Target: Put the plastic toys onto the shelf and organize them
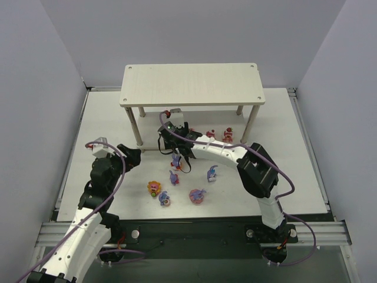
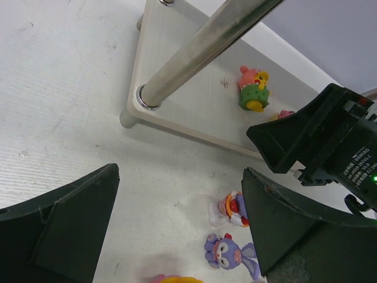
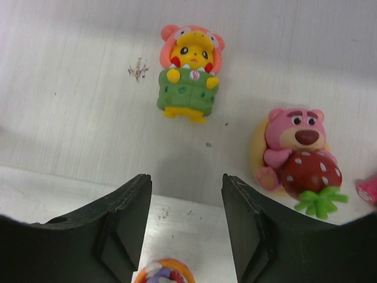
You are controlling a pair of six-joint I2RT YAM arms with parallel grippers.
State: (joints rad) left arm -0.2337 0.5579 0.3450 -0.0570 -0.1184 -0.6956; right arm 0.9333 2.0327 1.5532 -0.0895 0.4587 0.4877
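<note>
Grey walls all round, white table (image 1: pixel 283 171) in the middle, and the shelf (image 1: pixel 191 84) sits at the far side, roughly centred.

Most of the plastic toys (image 1: pixel 175 177) are loose on the table near the middle, in front of the shelf: a few purple bunnies (image 1: pixel 212 173), an orange-yellow round one (image 1: pixel 154 187) and a couple of pinkish ones closer to the near edge. Two red ones (image 1: pixel 227 134) sit by the shelf's near right leg, can't tell if they're on the lower board or the table.

The right gripper (image 3: pixel 185 188) is reaching over to the left and points at the shelf's lower tier (image 3: pixel 88 88). Its fingers (image 3: pixel 126 218) are partly spread with nothing between them, so it's holding nothing. Just beyond its tips on that tier stand a yellow figure in a pink hood (image 3: pixel 188 73) and, to its right, a pink bear with a strawberry (image 3: pixel 297 156), the two a bit apart.

The left gripper (image 2: pixel 179 177) hangs over the table at the left, just off the shelf's near left leg (image 2: pixel 206 50), spread wide and empty. Off to its right there's a purple bunny (image 2: pixel 227 250) and a small white-and-red toy (image 2: pixel 231 209).
</note>
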